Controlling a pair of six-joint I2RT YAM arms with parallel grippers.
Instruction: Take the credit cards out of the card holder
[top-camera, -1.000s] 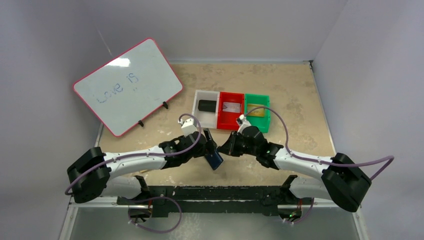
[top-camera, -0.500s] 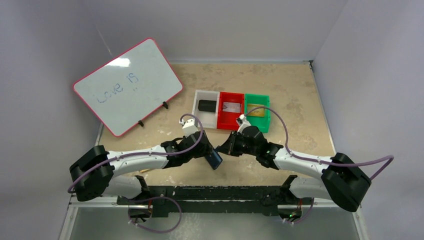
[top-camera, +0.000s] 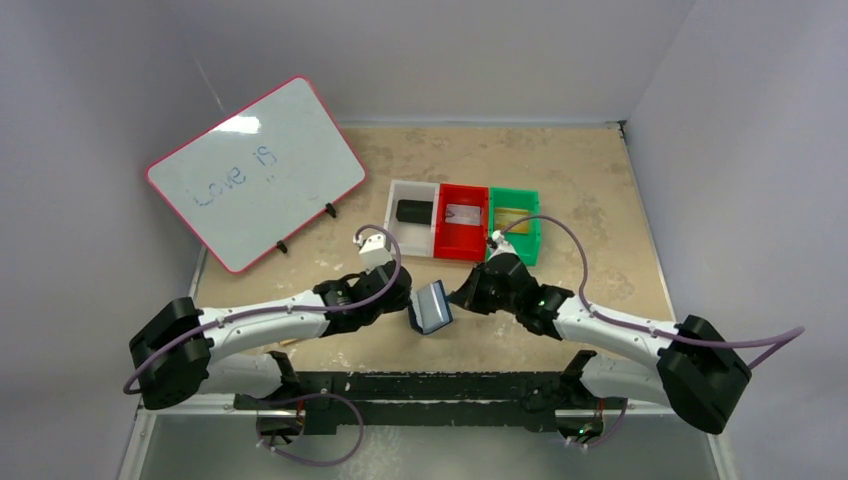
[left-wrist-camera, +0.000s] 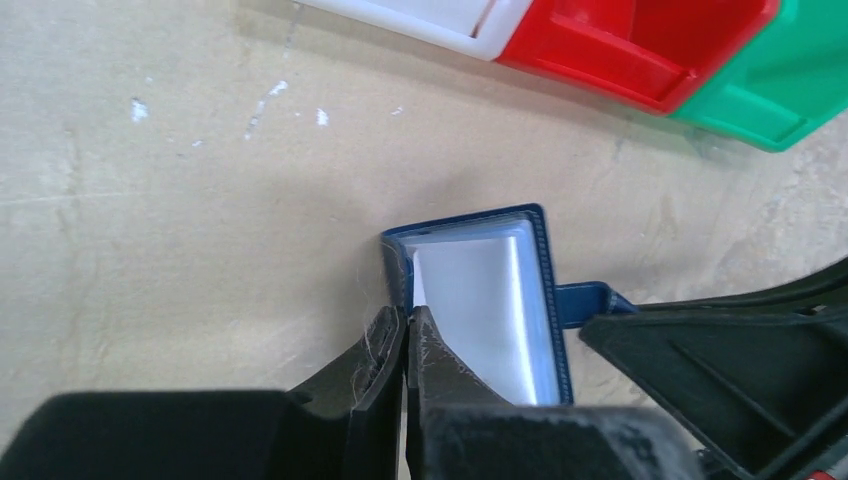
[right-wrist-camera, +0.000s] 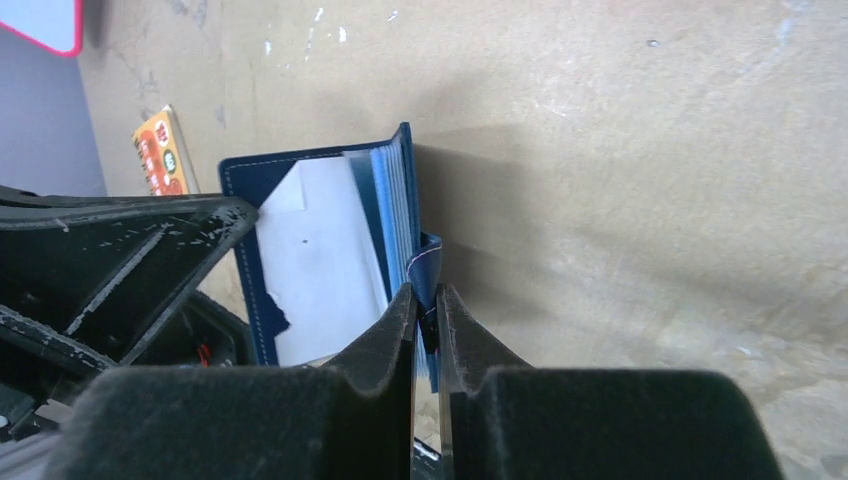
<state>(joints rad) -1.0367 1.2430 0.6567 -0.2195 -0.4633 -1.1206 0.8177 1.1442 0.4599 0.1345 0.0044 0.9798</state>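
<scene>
The card holder (top-camera: 432, 310), a navy wallet, is held spread open just above the table between my two arms. In the left wrist view my left gripper (left-wrist-camera: 406, 316) is shut on the left edge of the card holder (left-wrist-camera: 470, 225). In the right wrist view my right gripper (right-wrist-camera: 426, 293) is shut on the short snap tab of the card holder (right-wrist-camera: 240, 200). A pale glossy panel (left-wrist-camera: 490, 300) and stacked lighter blue pockets (right-wrist-camera: 392, 210) show inside. I cannot tell whether the pale panel is one of the credit cards. From above, the left gripper (top-camera: 411, 308) and right gripper (top-camera: 457, 298) flank the wallet.
A white bin (top-camera: 414, 184) with a black object, a red bin (top-camera: 460, 243) with a pale flat item and a green bin (top-camera: 514, 192) with a tan flat item stand behind the wallet. A pink-framed whiteboard (top-camera: 255, 170) leans at the back left. An orange pad (right-wrist-camera: 160, 150) lies near the left arm.
My left gripper has shut on the card holder's left half. The wallet has gone from edge-on and closed to spread open, with its inside showing. The right arm has shifted slightly right.
</scene>
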